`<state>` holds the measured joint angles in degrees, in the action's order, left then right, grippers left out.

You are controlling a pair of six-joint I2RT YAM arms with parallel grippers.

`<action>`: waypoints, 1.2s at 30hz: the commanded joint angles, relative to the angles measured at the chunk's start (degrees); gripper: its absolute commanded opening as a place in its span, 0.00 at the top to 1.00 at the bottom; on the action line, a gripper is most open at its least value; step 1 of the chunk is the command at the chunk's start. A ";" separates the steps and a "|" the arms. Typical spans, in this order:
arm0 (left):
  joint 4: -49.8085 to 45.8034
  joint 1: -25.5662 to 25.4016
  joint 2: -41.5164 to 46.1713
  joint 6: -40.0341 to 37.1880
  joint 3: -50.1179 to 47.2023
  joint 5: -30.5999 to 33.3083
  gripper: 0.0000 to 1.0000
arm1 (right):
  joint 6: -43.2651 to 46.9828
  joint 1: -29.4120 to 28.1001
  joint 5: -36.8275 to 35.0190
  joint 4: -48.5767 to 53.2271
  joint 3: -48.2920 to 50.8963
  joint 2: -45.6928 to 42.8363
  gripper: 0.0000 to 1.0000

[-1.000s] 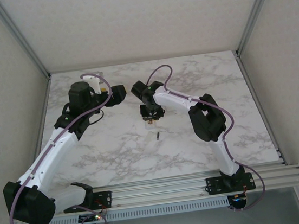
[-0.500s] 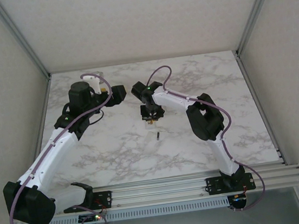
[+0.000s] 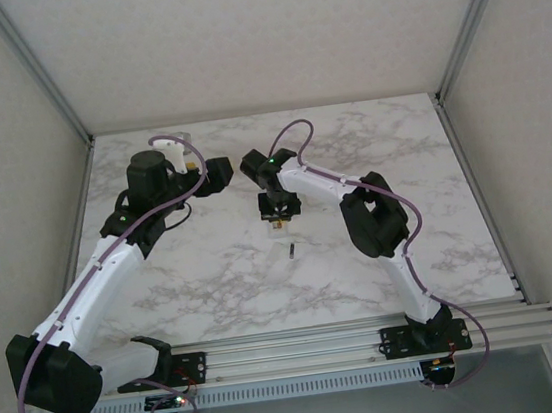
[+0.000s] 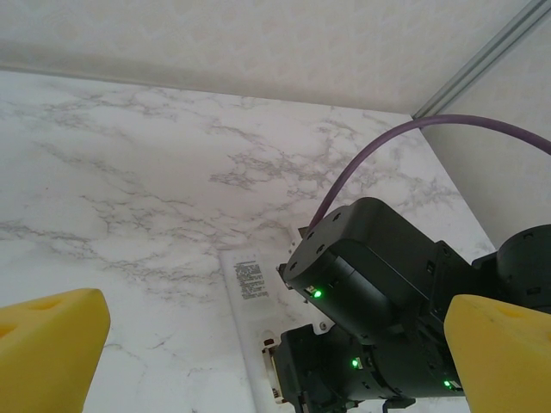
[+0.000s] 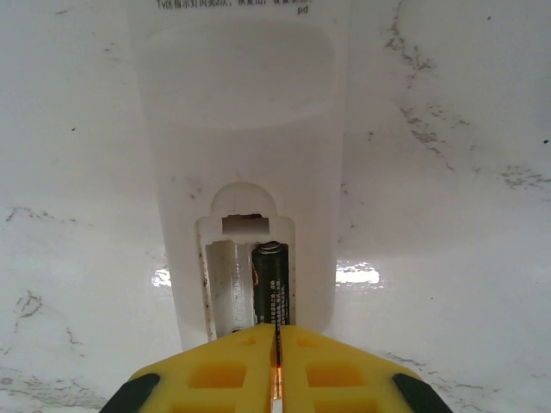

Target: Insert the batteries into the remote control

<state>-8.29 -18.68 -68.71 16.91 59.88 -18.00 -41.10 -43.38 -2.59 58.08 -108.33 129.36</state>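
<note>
The table point(image 3: 214, 275) is finished in a white, grey-veined marble pattern. It is smooth and glossy enough that light is mirrored in it beside the remote point(image 5: 241, 103), which is made of white plastic with a smooth, faintly satin skin. The battery point(image 5: 273, 284) lying in its bay is wrapped in a dark, shiny printed sleeve. The fingers point(image 5: 250, 348) of the right tool point(image 5: 275, 374) are moulded in matt yellow plastic. The rails point(image 3: 294, 350) at the near edge are of bare, brushed metal.
</note>
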 commanded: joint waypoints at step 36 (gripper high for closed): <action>0.27 -0.87 0.42 -0.65 0.77 -0.36 0.01 | 14.80 -3.15 -2.37 -12.72 31.26 -29.17 0.67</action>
<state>-9.08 -18.74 -68.38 16.29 59.88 -17.06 -40.73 -44.82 -2.96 45.21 -74.72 99.59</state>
